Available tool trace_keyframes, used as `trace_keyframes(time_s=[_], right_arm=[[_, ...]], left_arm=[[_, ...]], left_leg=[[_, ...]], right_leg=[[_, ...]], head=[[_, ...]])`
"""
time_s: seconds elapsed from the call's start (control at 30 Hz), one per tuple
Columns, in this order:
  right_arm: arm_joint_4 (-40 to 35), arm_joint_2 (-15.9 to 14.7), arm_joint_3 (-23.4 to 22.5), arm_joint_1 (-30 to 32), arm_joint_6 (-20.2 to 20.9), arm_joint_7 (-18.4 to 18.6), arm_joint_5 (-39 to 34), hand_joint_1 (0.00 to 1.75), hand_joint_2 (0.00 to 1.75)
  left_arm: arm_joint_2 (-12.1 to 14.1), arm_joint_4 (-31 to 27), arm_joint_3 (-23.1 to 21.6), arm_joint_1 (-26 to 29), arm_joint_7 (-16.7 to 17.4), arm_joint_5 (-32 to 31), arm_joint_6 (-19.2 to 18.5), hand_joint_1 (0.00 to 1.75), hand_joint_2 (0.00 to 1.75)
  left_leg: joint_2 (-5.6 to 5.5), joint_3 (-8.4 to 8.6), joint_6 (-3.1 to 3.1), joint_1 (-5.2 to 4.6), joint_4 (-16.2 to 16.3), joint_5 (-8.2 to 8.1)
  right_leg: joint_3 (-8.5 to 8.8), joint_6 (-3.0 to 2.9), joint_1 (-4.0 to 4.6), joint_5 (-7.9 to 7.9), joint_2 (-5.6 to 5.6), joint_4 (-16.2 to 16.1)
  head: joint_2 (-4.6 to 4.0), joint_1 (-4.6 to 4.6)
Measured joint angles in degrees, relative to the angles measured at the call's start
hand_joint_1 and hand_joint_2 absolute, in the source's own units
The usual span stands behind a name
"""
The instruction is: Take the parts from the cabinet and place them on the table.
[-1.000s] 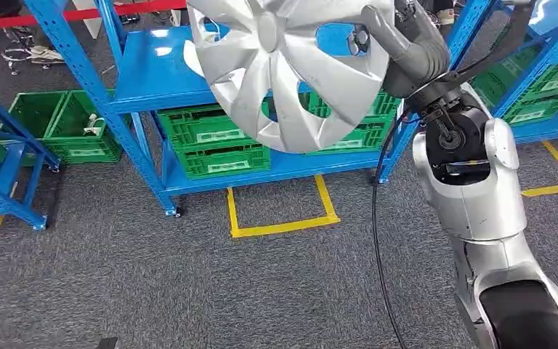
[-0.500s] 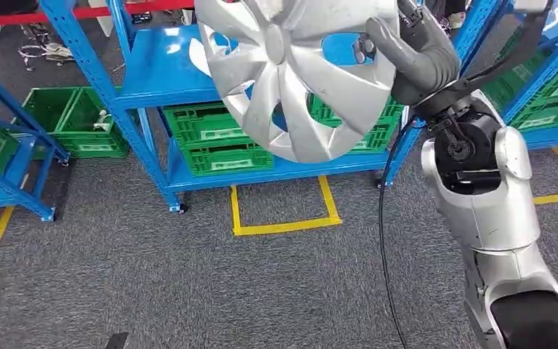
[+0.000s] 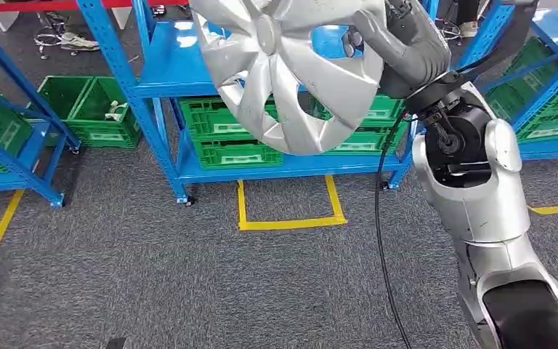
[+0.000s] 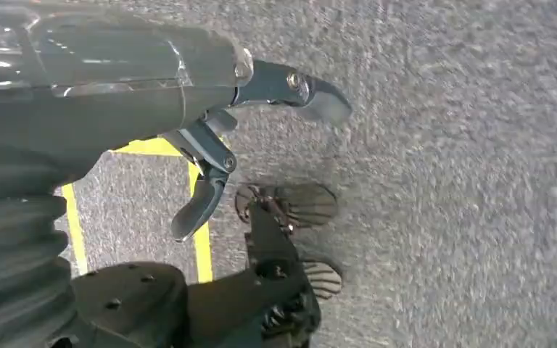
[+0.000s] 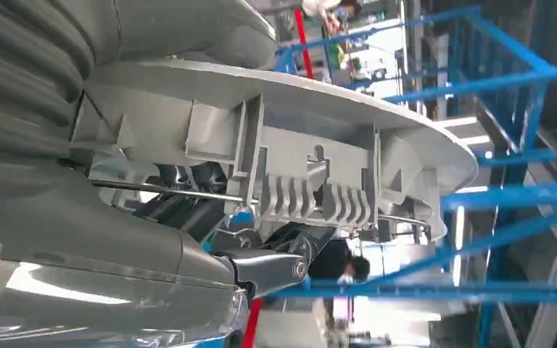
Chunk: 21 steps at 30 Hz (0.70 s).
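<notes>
Silver plastic catches the light high in the head view: a wheel cover [image 3: 290, 69] is held up in front of the blue shelving unit [image 3: 167, 73], its spoked face turned toward the camera and tilted. The right hand [image 3: 389, 40] grips it at the rim, the thick thumb lying across the front edge while the darker fingers go behind. The right wrist view bears this out, with the cover's ribbed underside [image 5: 297, 174] clamped between the thumb above and the fingers [image 5: 268, 268] below. An edge grip like this probably suits the part because it is broad, thin and light, with open slots near the rim that give the fingers purchase. Holding it high and away from the shelving unit likely keeps it from striking the uprights while it is carried.

The cover is off the shelf and in the air, so the picking step looks done and the carry to the table seems to be what is in hand; no table is in sight. Green crates [image 3: 225, 134] sit on the lowest level of the shelving unit, below the cover.

The left hand [image 4: 210, 145] hangs over grey carpet [image 4: 464, 181], fingers apart and holding nothing, presumably idle since one hand manages the cover.
</notes>
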Motion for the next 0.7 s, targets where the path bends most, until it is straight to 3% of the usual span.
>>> trace_keyframes(time_s=[0.03,0.07,0.3,0.4,0.43,0.5,0.57,0.6,0.63,0.67,0.7], right_arm=[[0.00,-0.02,0.00,0.00,0.04,0.00,0.02,1.75,1.75],[0.00,-0.06,0.02,-0.04,0.09,0.00,0.02,1.75,1.75],[0.00,-0.06,0.02,-0.04,0.09,0.00,0.02,1.75,1.75],[0.00,-0.09,0.02,-0.06,0.13,0.00,0.04,1.75,1.75],[0.00,-0.11,0.02,-0.10,0.13,0.00,0.04,1.75,1.75],[0.00,-0.13,0.11,-0.15,0.15,0.00,0.07,1.75,1.75],[0.00,-0.13,0.26,-0.06,0.15,0.00,0.09,1.75,1.75],[0.00,-0.13,0.44,0.02,0.15,0.02,0.09,1.75,1.75],[-0.09,-0.13,0.79,-0.05,0.28,0.02,0.11,1.75,1.75],[-0.20,-0.13,0.96,-0.78,0.66,0.00,0.18,1.75,1.75],[-0.20,-0.11,1.03,-0.76,0.66,0.00,0.20,1.75,1.75]], left_arm=[[-0.02,0.00,-0.04,-0.03,-0.04,0.04,-0.04,0.00,1.75],[-0.02,0.02,-0.04,-0.07,-0.11,0.22,-0.04,0.00,1.75],[-0.02,0.02,-0.04,-0.07,-0.11,0.22,-0.04,0.00,1.75],[-0.02,0.04,-0.04,-0.08,-0.13,0.26,-0.04,0.00,1.75],[-0.02,0.04,-0.04,-0.08,-0.13,0.28,-0.04,0.00,1.75],[-0.20,0.11,-0.07,-0.09,-0.15,0.33,-0.04,0.00,1.75],[-0.39,0.22,-0.09,-0.07,-0.15,0.35,-0.02,0.00,1.75],[-0.46,0.31,-0.09,-0.04,-0.15,0.35,-0.02,0.00,1.75],[-0.70,0.35,-0.17,-0.07,-0.13,0.35,0.04,0.00,1.75],[-0.96,0.61,-0.61,-0.14,-0.15,0.50,-0.26,0.00,1.75],[-0.88,0.70,-0.65,-0.14,-0.15,0.54,-0.24,0.00,1.75]], left_leg=[[-0.30,0.11,0.58,0.40,-0.33,0.39],[-0.55,0.01,0.75,0.35,-0.33,0.50],[-0.55,0.01,0.75,0.35,-0.33,0.50],[-0.71,-0.01,0.89,0.39,-0.32,0.58],[-0.77,-0.03,0.98,0.39,-0.32,0.64],[-1.32,-0.21,1.20,0.27,-0.32,0.78],[-1.89,-0.45,1.48,-0.03,-0.30,0.96],[-2.39,-0.53,1.60,-0.28,-0.29,1.05],[-3.55,-0.32,1.67,-0.90,-0.29,1.19],[-4.75,-1.69,0.29,-0.17,-0.42,2.18],[-5.19,-1.77,0.05,-0.64,-0.45,2.13]], right_leg=[[-0.33,0.32,-0.16,-0.78,0.35,0.32],[-0.61,0.52,-0.16,-1.83,1.33,1.34],[-0.61,0.52,-0.16,-1.83,1.33,1.34],[-1.10,0.61,-0.17,-3.02,1.92,2.86],[-1.61,0.68,-0.16,-3.92,2.17,4.23],[-4.73,0.85,-0.12,-7.77,2.85,11.96],[-7.52,0.71,0.02,-9.74,2.97,18.37],[-7.27,0.40,0.11,-8.76,3.05,18.07],[-0.61,-1.50,0.70,-1.29,4.22,4.75],[1.35,-2.64,1.37,-0.93,5.13,-0.42],[1.65,-2.67,0.85,-0.48,4.38,-1.49]], head=[[0.00,-0.04],[0.00,0.28],[0.00,0.28],[0.00,0.35],[0.00,0.66],[0.00,1.51],[0.00,1.95],[0.00,2.23],[0.00,2.60],[0.00,2.51],[0.00,2.51]])
